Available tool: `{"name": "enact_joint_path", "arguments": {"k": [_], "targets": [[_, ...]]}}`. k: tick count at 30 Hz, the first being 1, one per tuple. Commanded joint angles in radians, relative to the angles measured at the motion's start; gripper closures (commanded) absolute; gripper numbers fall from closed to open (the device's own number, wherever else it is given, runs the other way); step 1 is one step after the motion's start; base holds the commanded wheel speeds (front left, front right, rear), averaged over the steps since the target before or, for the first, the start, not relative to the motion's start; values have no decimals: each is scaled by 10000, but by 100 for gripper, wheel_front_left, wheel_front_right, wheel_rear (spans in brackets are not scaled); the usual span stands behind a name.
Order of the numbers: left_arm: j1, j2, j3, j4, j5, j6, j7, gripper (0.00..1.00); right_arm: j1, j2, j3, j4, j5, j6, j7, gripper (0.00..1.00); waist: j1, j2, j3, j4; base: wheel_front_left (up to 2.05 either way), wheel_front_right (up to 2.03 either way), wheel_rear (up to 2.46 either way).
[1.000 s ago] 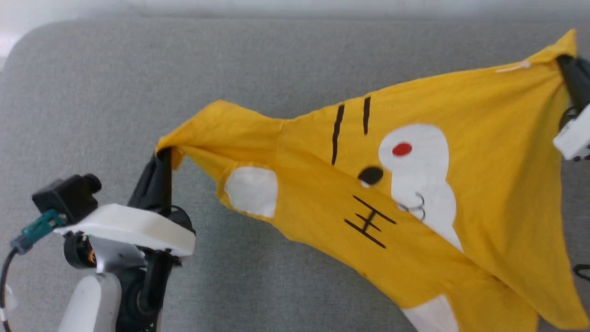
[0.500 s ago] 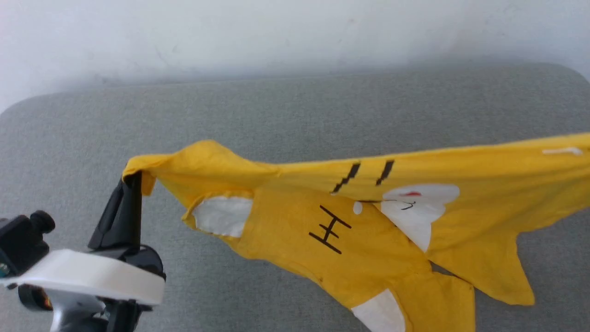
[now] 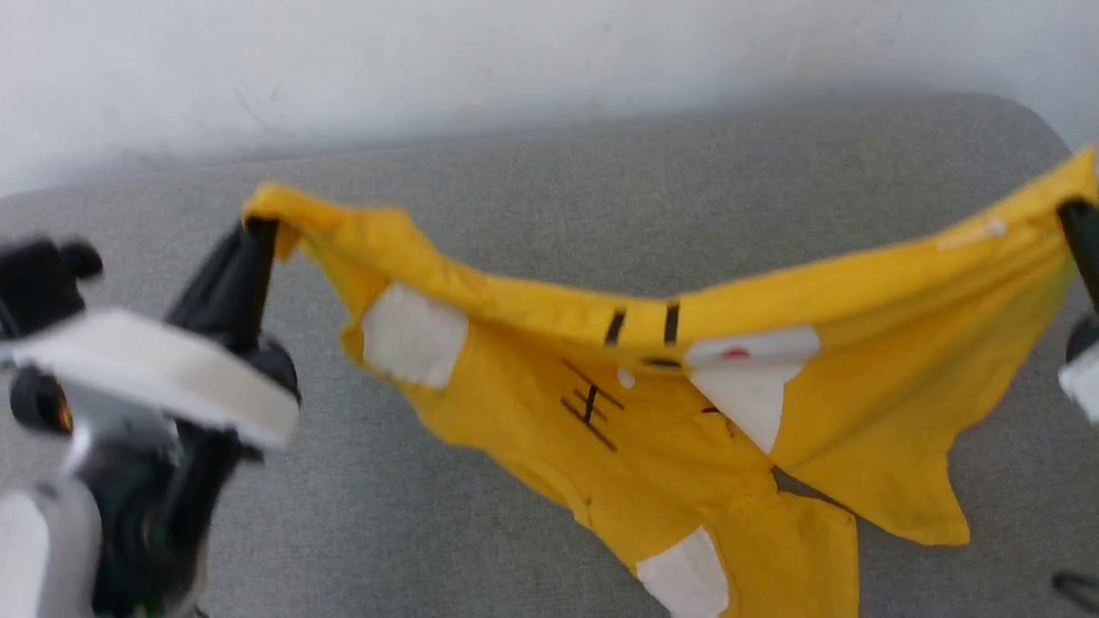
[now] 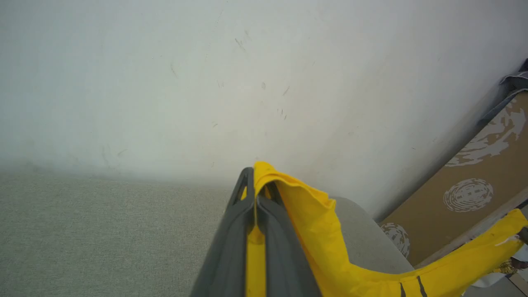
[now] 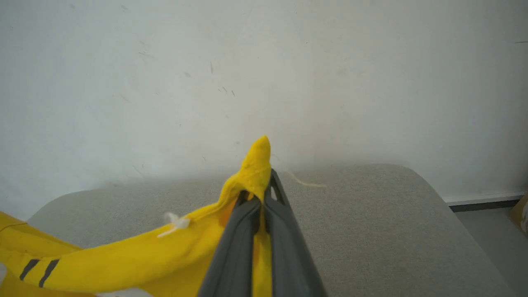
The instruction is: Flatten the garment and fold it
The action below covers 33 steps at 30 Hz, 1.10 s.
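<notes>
Grey fabric-covered surface (image 3: 532, 197) takes up most of the head view, with a pale, scuffed wall (image 3: 515, 60) along the top of the frame. Stretched across the middle of the frame and lifted off the surface is the garment (image 3: 687, 412), a bright yellow T-shirt with white patches and thin black stripe marks. Its upper edge runs like a sagging line from the upper left to the right edge. The rest drapes down toward the bottom centre, where the lowest folds look close to the grey surface (whether they touch it is hard to judge).

At the left of the frame, the left gripper (image 3: 260, 236) has its two dark fingers pressed together on a corner of the yellow cloth. The left wrist view shows the cloth pinched between them and spilling over their tips. At the far right edge, the right gripper (image 3: 1075, 225) is likewise clamped on the opposite corner. Its wrist view shows a peak of yellow fabric poking above the closed fingers.

Holding two corners high and well apart appears meant to let the shirt's own weight pull it open, ready to be laid flat. The middle sags and the front is creased over itself, so flattening looks unfinished and no fold has begun.
</notes>
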Motion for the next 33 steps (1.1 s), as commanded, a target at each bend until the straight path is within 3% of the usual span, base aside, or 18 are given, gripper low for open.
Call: {"name": "enact_joint_path", "arguments": {"k": [1,8,13,18,22,33], "targets": [[-949,99,5,372,-51,-12,288,100,-843,-359,257,387,-19,-7,75,100,-1,0,217,-111,0,0,0],[-5576,350,73,3249,-123,360,1530,100,-5005,-1311,1764,3026,-665,-7,157,100,-1,0,1005,-287,0,0,0],[-8906,341,-120,5549,597,525,1212,100,-7935,-1445,2455,5232,-1492,-7,-633,100,-1,0,1824,-279,0,0,0],[-11528,200,-527,7063,1404,201,171,100,-10384,-1362,2878,7162,-2342,-7,-1669,100,-1,0,2618,-179,0,0,0],[-12840,8,-550,7695,1659,-371,-1271,100,-11807,-1330,3060,8519,-2828,-7,-2478,100,-1,0,3162,-53,0,0,0],[-13686,-137,-828,9471,1866,-1710,-3548,100,-12893,-1486,3619,10495,-3199,-7,-3859,100,-1,0,4853,312,0,0,0]]}}
